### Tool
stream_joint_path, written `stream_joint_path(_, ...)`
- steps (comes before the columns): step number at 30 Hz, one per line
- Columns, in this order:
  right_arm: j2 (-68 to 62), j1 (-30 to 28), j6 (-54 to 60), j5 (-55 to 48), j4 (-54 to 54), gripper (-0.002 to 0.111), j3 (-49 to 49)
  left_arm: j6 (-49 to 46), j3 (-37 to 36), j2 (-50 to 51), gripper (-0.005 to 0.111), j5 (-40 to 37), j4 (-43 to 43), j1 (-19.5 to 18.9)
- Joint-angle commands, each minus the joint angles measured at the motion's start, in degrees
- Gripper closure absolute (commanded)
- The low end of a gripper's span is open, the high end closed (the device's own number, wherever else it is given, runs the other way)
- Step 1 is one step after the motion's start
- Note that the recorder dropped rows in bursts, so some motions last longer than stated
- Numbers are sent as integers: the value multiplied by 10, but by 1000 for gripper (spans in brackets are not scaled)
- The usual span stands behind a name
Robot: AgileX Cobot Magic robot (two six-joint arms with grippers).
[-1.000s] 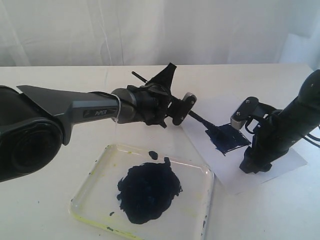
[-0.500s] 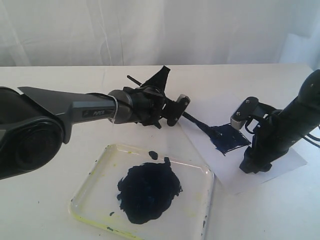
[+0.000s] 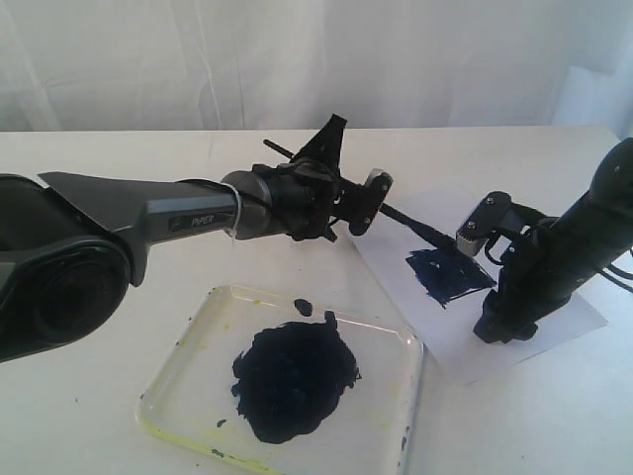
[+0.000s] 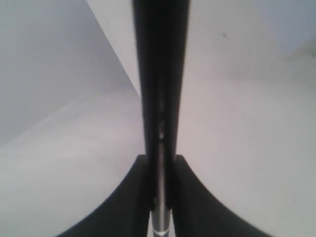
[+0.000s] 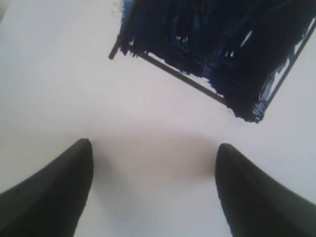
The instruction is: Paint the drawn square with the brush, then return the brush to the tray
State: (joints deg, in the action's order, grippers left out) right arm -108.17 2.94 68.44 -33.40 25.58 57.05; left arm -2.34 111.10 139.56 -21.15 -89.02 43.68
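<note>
Exterior view: on a white surface [image 3: 129, 153] backed by a pale curtain [image 3: 297, 59], the left gripper [image 3: 371, 203] is clamping the brush [image 3: 407, 221] at frame centre, its dark tip pointing at the upper edge of the drawn square [image 3: 450, 273], now a solid blue-black patch on the paper sheet [image 3: 445, 346] at right. The right gripper [image 3: 502, 329] is pressing down on the sheet just beside the patch. The tray [image 3: 178, 366], holding a paint blob [image 3: 295, 374], is sitting at lower centre.

Left wrist view: the fingers are closing together on the thin handle with its silver ring.

Right wrist view: the fingers are standing apart over white paper, facing the painted patch.
</note>
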Motion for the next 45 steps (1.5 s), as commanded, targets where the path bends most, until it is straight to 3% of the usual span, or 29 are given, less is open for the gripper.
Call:
stream_joint_path(1, -5, 0, 2, -2, -2, 42, -5, 8, 3, -1, 107, 4, 16, 2)
stream_joint_path(9, -5, 0, 2, -2, -2, 42, -5, -69, 3, 27, 107, -18, 19, 1)
stream_joint_path(24, -5, 0, 2, -2, -2, 42, -5, -46, 6, 31, 107, -65, 5, 1)
stream_joint_path(28, -5, 0, 2, 0, -2, 42, -5, 3, 33, 31, 107, -85, 5, 4)
stream_joint_path(35, -5, 0, 2, 0, -2, 42, -5, 0, 49, 32, 107, -53, 25, 6)
stream_joint_path(45, -5, 0, 2, 0, -1, 42, -5, -78, 47, 56, 107, -59, 47, 6)
